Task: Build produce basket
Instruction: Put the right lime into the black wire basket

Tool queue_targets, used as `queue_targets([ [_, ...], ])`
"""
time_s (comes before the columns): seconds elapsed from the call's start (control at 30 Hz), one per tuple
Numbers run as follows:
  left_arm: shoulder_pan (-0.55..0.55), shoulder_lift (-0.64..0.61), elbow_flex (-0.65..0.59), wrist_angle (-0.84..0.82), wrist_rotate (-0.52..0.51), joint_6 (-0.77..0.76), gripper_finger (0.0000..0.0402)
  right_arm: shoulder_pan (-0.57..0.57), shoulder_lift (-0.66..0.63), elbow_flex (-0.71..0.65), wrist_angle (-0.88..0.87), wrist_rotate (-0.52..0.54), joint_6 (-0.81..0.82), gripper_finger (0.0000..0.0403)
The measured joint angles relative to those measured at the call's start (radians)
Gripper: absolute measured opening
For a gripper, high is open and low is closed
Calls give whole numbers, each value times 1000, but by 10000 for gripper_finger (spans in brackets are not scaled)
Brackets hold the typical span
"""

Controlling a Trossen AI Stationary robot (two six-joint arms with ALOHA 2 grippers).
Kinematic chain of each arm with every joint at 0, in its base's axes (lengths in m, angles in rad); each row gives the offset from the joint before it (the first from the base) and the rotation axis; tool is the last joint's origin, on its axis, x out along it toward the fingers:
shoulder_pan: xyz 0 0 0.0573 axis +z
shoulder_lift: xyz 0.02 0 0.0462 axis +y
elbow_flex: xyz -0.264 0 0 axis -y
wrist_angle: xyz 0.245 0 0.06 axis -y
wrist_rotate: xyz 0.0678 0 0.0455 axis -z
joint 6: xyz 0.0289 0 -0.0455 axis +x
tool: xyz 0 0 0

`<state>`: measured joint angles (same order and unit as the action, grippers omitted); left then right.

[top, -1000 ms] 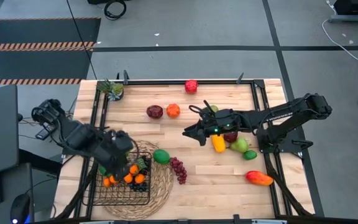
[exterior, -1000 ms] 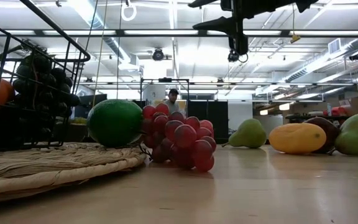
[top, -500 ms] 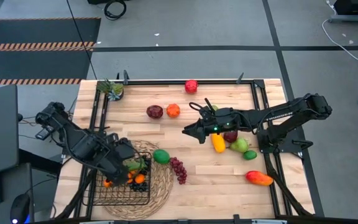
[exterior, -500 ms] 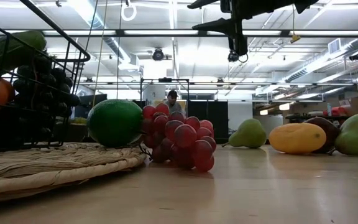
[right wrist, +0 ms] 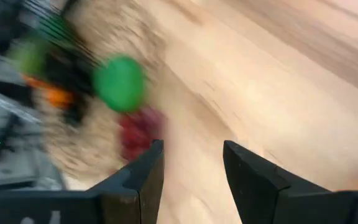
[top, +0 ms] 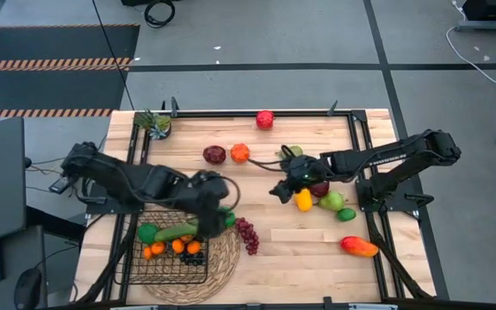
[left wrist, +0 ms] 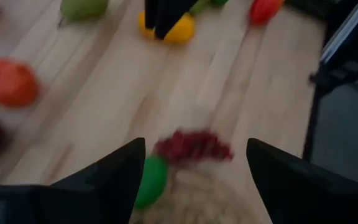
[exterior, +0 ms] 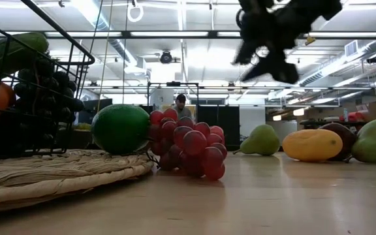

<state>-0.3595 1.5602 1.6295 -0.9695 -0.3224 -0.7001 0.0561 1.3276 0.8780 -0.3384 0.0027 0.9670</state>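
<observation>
The black wire basket stands on a round woven mat. It holds a cucumber, small oranges and dark grapes. My left gripper hovers open just right of the basket, over a green lime on the mat's edge. Red grapes lie beside the lime. My right gripper is open and slants down just left of the yellow squash. Neither gripper has anything between its fingers.
A pear, a lime and a dark red fruit crowd the squash. A mango lies near the right front. An orange and two red apples lie farther back. A potted plant stands at the far left corner.
The cucumber has come to lie across the top of the basket's contents. My left gripper has swung from above the basket toward the table's right, ending over the green lime. My right gripper has tipped downward and sunk a little beside the yellow squash.
</observation>
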Motion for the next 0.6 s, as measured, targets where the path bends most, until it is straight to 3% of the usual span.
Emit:
queue_targets([
  [0.3, 75, 37, 0, 315, 6, 43, 286, 4, -117, 0, -556, 12, 63, 170],
  [0.6, 99, 39, 0, 453, 5, 85, 286, 8, -186, 0, -797, 57, 98, 170],
])
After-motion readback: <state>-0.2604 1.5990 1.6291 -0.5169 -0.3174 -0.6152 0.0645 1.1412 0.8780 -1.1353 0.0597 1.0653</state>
